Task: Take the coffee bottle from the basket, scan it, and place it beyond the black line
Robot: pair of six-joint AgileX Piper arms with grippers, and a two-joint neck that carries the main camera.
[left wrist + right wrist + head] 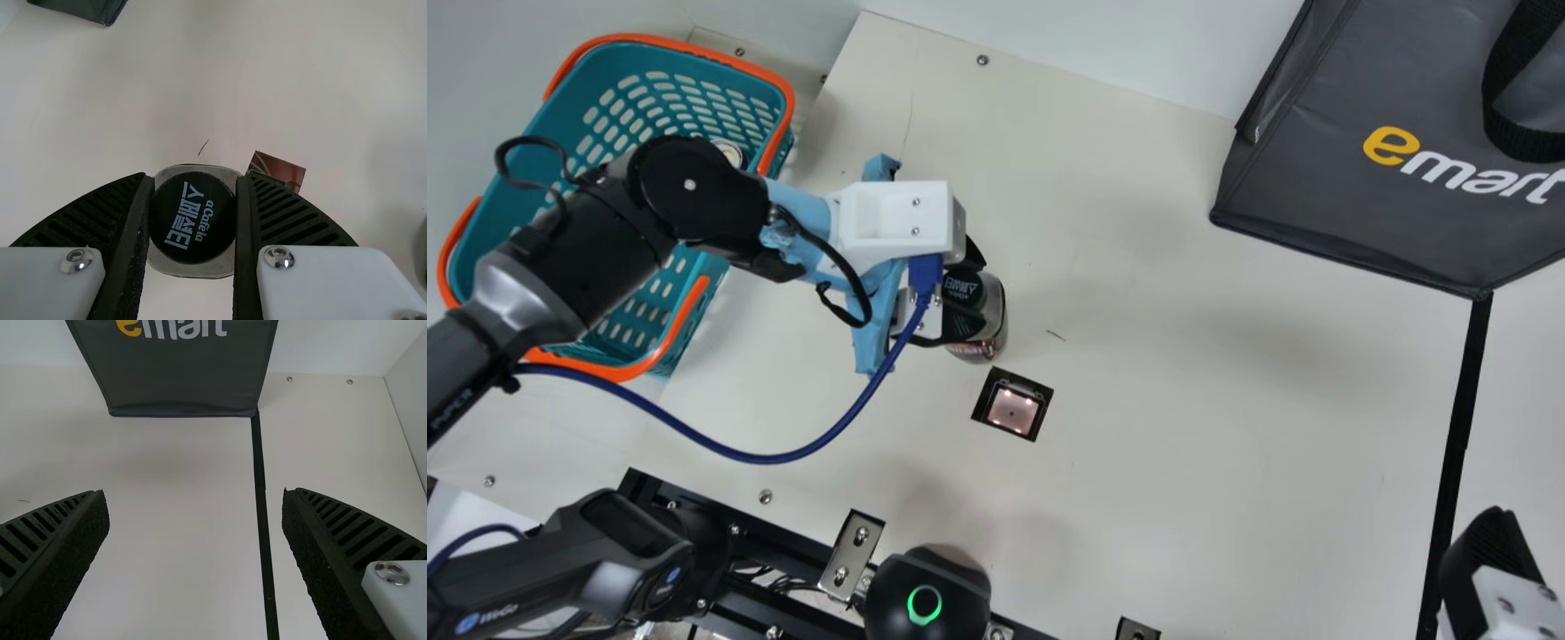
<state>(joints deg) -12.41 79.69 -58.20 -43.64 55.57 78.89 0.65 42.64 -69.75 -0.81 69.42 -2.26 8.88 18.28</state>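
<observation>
The left end effector [193, 183] is clamping the coffee bottle [994, 311] near the scanner window [1014, 409]; good scanning is probably depending on a slow, steady pass across it, keeping any barcode uncovered.

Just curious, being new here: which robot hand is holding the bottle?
The left hand: its fingers grip the coffee bottle, while the right hand stands open and empty.

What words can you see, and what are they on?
"emart": dark grey fabric bag
"aCafé la", "스페셜티": round black cap of the coffee bottle
"PIPER": left arm's dark grey tube
"WeGo": dark grey arm part, lower left
Too small: the bottle's side print, blue round badge
</observation>
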